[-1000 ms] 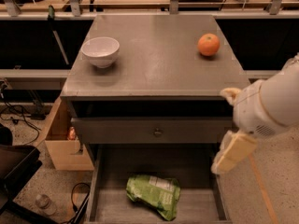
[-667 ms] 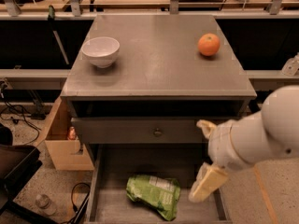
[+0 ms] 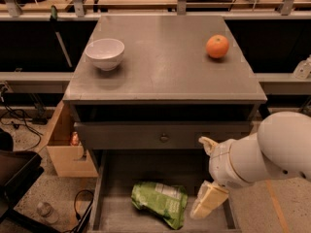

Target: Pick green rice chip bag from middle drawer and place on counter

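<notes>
The grey desk [image 3: 165, 76] has a flat top. A white bowl [image 3: 105, 52] sits near the back left corner of the desk. An orange [image 3: 217, 46] sits near the back right corner. The two are well apart, and the middle of the top is bare.

Under the front edge of the desk there is a shut drawer front with a small round knob [image 3: 164, 138]. Below that, the middle drawer [image 3: 114, 216] is pulled out toward the camera. The green rice chip bag [image 3: 160, 202] lies flat on the drawer floor, about in the middle. It is crinkled and has a white patch on it.

The robot's big white arm [image 3: 265, 154] comes in from the right, below the front right corner of the desk. Its cream pincer [image 3: 209, 200] hangs down inside the right side of the drawer, just beside the right end of the bag. The pincer is apart, and it does not touch the bag. It is not holding the bag.

A brown cardboard box [image 3: 65, 149] stands on the ground left of the desk.
</notes>
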### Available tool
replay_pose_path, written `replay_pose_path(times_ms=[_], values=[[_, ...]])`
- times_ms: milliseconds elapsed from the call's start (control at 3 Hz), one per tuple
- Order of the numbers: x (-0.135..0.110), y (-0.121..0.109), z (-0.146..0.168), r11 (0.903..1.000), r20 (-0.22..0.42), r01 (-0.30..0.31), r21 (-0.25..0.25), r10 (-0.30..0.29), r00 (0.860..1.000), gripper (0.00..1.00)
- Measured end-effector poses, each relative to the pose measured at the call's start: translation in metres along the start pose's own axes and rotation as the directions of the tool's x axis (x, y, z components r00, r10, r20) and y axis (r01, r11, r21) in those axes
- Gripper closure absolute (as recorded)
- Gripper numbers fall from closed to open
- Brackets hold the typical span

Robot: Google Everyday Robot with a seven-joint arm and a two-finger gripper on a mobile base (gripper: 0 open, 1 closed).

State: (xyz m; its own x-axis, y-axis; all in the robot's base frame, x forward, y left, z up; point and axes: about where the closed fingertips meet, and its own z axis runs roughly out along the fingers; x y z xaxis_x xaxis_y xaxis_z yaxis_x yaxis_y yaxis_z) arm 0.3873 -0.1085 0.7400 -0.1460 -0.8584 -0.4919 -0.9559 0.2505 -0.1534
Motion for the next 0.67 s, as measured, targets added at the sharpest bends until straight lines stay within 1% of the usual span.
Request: replay_pose_path(times_ms=[333, 667], values=[[-0.003, 0.001, 0.018, 0.9998, -0.016, -0.011, -0.015, 0.011, 1.000, 0.00], [0.006, 0.009, 0.077, 0.9964, -0.022, -0.050, -0.068, 0.049, 0.999, 0.00]])
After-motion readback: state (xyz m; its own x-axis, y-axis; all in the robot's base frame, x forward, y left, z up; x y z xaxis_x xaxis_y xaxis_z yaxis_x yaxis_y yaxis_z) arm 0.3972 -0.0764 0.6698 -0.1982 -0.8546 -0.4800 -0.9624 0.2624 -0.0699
